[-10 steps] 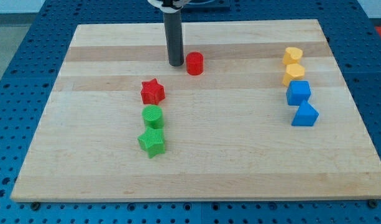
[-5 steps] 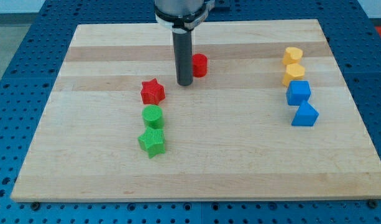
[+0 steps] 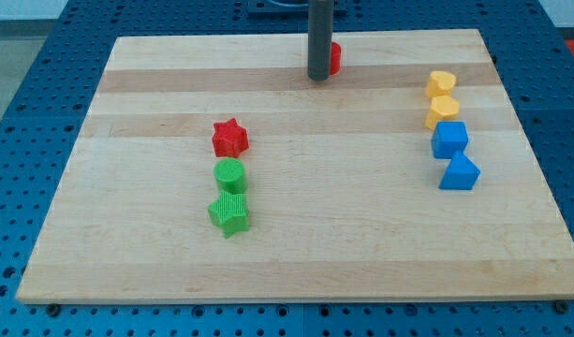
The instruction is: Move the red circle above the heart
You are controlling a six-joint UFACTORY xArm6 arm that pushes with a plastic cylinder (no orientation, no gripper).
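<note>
Camera view looks down on a pale wooden board (image 3: 296,253) resting on a blue perforated table (image 3: 24,75). At about 12 o'clock on the board the dark rod stands upright, and my tip (image 3: 318,79) touches the wood near the top edge. The red circle (image 3: 333,58) sits right against the rod at its 1 o'clock side, mostly hidden behind it, so only a sliver of red shows. This arm carries no pincer at all, only the rod, so there is nothing to call apart or together.

Over at 3 o'clock a column of four blocks runs downward. Two yellow blocks head it, the upper yellow block (image 3: 441,83) and the lower yellow block (image 3: 442,111), touching each other; which of them is the heart I cannot tell from here. Just below them come the blue cube (image 3: 449,139) and a second blue block (image 3: 459,172), also close together. The red circle lies well apart from this column, off at its 10 o'clock.

Left of centre, towards 8 o'clock, the red star (image 3: 230,138) stands alone, with the green circle (image 3: 229,174) just below it and the green star (image 3: 229,214) touching that one's lower side.
</note>
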